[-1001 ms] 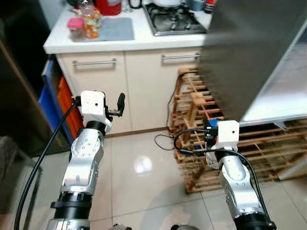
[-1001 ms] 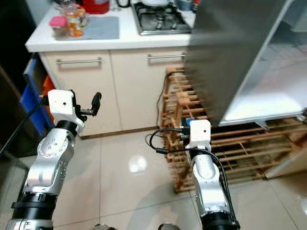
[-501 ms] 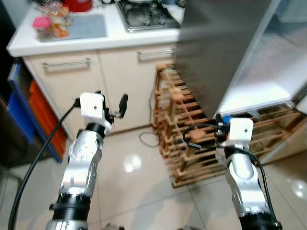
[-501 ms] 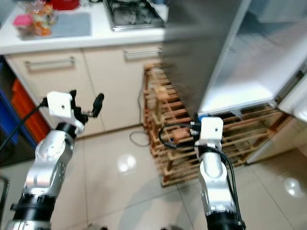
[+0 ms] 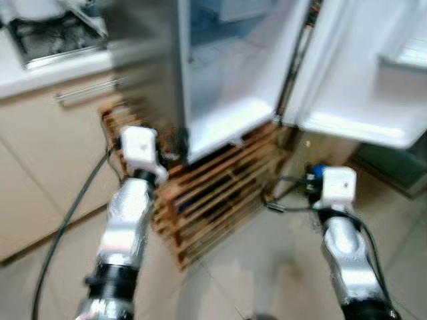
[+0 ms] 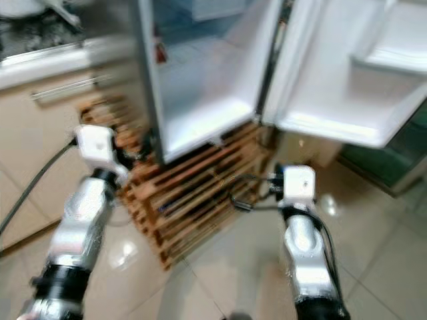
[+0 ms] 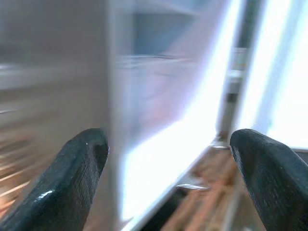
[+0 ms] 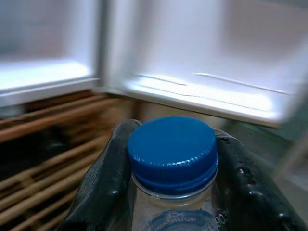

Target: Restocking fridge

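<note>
Right wrist view: clear plastic bottle (image 8: 172, 192) with a blue screw cap, pinched at the neck between the two black fingers (image 8: 103, 187) of the right gripper (image 8: 171, 192), upright along them, cap pointing up. Seated right in the grasp, with a finger touching on each side of the neck.

Head views, blurred as if mid-turn: open fridge (image 5: 227, 87) ahead, white interior lit, door (image 5: 373, 80) swung wide to the right with its shelf jutting out above the right arm. Wooden pallet (image 5: 213, 193) under the fridge, between the two arms. Kitchen counter (image 5: 53, 63) off to the left.

Left gripper (image 7: 173, 154) spread wide and holding nothing, aimed at the fridge's left edge and lower shelf.

Likely risks, as judgement: a clip against the projecting door shelf when raising the bottle, given how close that shelf hangs over the right arm; a slip or tilt of the bottle, gripped only at the narrow neck below the cap; a snag of a loose arm cable (image 5: 287, 203) on the pallet slats close by. Blur makes exact clearances hard to tell.
</note>
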`<state>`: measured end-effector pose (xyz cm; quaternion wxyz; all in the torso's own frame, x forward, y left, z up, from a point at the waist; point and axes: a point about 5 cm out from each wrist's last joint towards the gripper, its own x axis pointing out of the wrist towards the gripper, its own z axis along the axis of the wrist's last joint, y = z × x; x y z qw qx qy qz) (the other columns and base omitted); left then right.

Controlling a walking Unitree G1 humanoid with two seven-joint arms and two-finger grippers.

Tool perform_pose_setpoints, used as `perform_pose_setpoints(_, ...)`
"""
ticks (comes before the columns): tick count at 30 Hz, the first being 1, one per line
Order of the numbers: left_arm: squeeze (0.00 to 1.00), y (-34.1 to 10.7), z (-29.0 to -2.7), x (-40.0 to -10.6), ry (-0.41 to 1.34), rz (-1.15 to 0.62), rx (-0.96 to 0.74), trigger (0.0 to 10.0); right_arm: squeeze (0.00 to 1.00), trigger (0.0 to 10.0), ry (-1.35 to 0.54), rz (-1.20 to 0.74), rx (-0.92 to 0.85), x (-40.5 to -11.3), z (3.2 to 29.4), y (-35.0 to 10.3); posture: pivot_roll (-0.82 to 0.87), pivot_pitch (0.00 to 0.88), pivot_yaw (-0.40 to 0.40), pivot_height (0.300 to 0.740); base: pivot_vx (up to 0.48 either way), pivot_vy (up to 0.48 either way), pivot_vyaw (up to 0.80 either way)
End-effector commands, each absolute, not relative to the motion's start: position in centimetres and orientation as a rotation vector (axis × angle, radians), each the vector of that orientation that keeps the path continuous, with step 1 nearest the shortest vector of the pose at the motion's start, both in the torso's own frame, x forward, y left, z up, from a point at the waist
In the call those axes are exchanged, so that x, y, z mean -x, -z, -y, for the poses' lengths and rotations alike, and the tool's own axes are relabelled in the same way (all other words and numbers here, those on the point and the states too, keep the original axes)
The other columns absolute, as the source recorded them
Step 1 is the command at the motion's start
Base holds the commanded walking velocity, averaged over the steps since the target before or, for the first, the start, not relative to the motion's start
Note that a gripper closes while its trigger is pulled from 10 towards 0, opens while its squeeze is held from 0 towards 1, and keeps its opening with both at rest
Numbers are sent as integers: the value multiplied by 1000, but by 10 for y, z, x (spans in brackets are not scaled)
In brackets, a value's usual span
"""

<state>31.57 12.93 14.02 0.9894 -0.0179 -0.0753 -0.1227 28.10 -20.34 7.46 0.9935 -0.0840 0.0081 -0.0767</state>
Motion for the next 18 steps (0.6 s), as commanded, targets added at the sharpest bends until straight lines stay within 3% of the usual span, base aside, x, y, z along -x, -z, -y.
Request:
perform_pose_setpoints(1,0,-141,-137,-316,231,156,20,10000,0,0,139,28,163,-284,197,-82,-130,0,-1,740,0,0,-563)
perform_pose_setpoints(5,0,-144,-129,-315,282,175,4,10000,0,0,135,31,162,-284,196,-82,-136,0,4,740,0,0,-728)
perform_pose_setpoints(11,0,-148,-116,-311,360,207,-15,10000,0,0,120,28,165,-285,194,-82,-139,0,2,740,0,0,0)
perform_pose_setpoints(18,0,-148,-111,-311,354,219,-37,10000,0,0,85,85,173,-288,187,-91,-142,0,5,740,480,0,0)
